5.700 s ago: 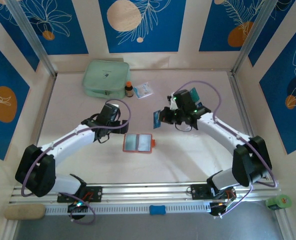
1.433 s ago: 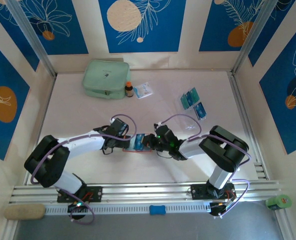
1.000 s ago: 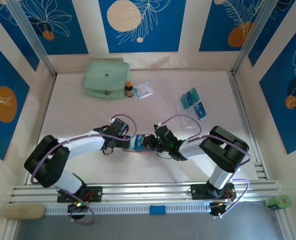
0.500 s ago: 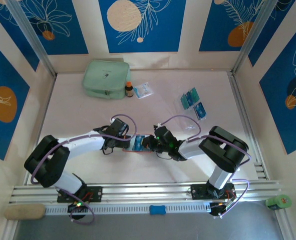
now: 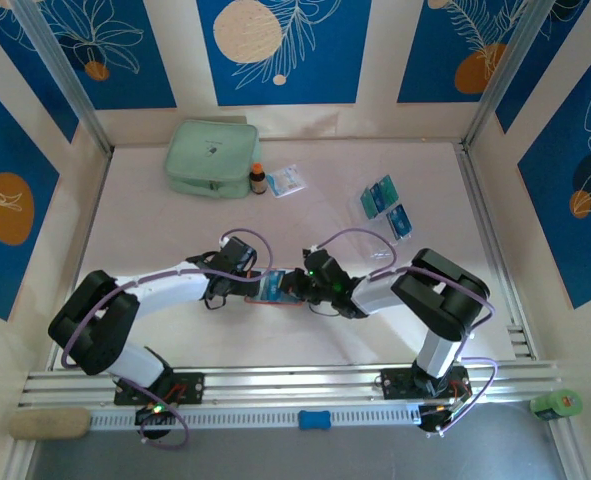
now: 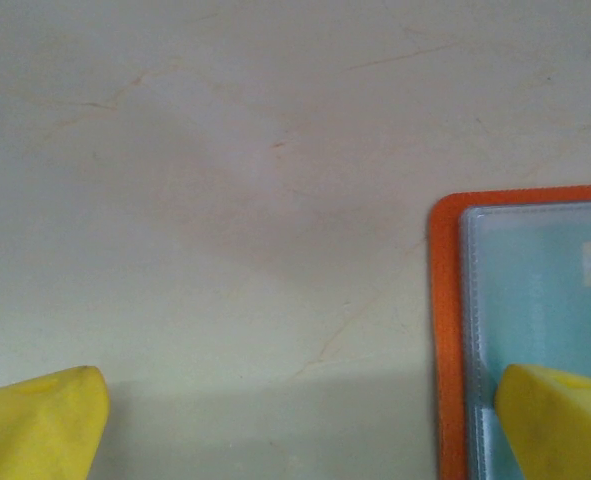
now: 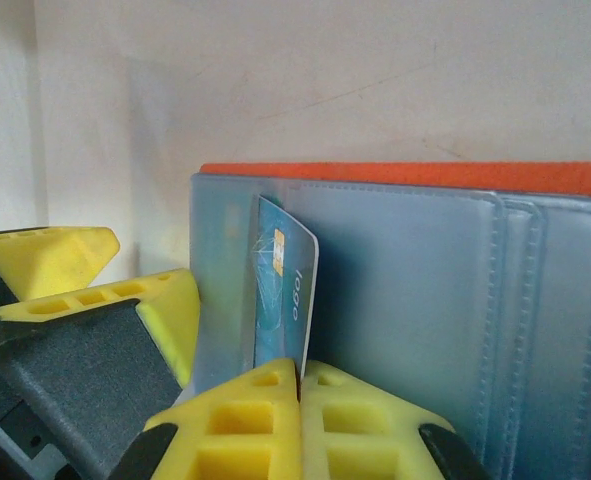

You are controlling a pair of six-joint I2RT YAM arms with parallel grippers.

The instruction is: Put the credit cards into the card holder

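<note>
Top external: looked down from above and behind the arm bases, far off, on the whole table [image 5: 155,230].
Left wrist: faced straight down, very near the table.
Right wrist: looked low along the credit card [image 7: 287,290], very near.
Shared: the card holder [image 5: 272,286].

card holder [image 7: 405,176]: orange shell, pale grey-blue clear pockets, stitched edges
credit card [image 7: 285,290] at the right gripper [image 7: 298,372]: teal-blue face, small gold chip patch, white lettering
right gripper and left gripper [image 6: 300,415]: yellow fingers [image 6: 40,425]
spare credit cards [image 5: 377,198]: teal-green and bright blue
table [image 5: 175,230]: cream, faint marble-like veining
pouch [image 5: 210,157] mint green; bottle [image 5: 257,179] brown with orange cap; packet [image 5: 286,181] white and blue
walls [image 5: 275,50]: deep blue panels, white leaf outlines, orange and peach discs, cream strips between
arms [image 5: 165,280]: white links, black joints, purple cables
</note>
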